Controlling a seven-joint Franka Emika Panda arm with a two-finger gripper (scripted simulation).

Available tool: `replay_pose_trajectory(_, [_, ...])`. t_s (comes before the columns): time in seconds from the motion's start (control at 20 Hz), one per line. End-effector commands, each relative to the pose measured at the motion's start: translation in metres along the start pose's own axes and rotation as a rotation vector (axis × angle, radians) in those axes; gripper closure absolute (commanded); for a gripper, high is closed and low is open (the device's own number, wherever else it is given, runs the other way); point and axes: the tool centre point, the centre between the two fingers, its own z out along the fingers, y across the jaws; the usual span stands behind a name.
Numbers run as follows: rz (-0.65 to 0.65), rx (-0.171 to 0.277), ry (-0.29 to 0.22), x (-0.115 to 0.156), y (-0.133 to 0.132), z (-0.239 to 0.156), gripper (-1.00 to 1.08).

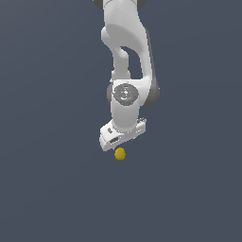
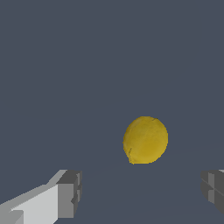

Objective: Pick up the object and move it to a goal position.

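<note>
The white Panda arm (image 1: 126, 56) comes down from the top of the exterior view, its wrist joint showing a round grey cap facing the camera, and ends in a blocky white gripper (image 1: 121, 147) head that sits tilted, its lower corner toward the exterior view's left. Just beneath that head, so close that it appears to touch or nearly touch the underside, sits the object (image 1: 120, 153), a small mustard-yellow, roundish lump, much smaller than the head above it. Around it is only an even dark slate-blue ground, with no edge or seam to mark where a table begins, so whether the object rests on a surface or hangs free cannot be told from this view. The wrist view looks past the gripper (image 2: 142, 194) toward the same object (image 2: 145, 140), which shows a slightly uneven outline and a faint crease near one side. The jaws stand wide apart: one grey pad on its white finger (image 2: 70, 192) lies well to one side of the lump and the other grey pad is partly cut off at the opposite edge of the picture. The object lies beyond the fingertips and in line with the gap between them, nearer the cut-off pad, and neither pad touches it.
</note>
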Motion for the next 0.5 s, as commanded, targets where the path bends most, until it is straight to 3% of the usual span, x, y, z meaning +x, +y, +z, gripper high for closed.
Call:
replay_pose_trajectory(0.0, [-0.059, -0.001, 0.004, 0.003, 0.006, 0.008, -0.92])
replay_pose_trajectory(0.45, [-0.191, -0.004, 0.014, 0.008, 0.020, 0.026, -0.92])
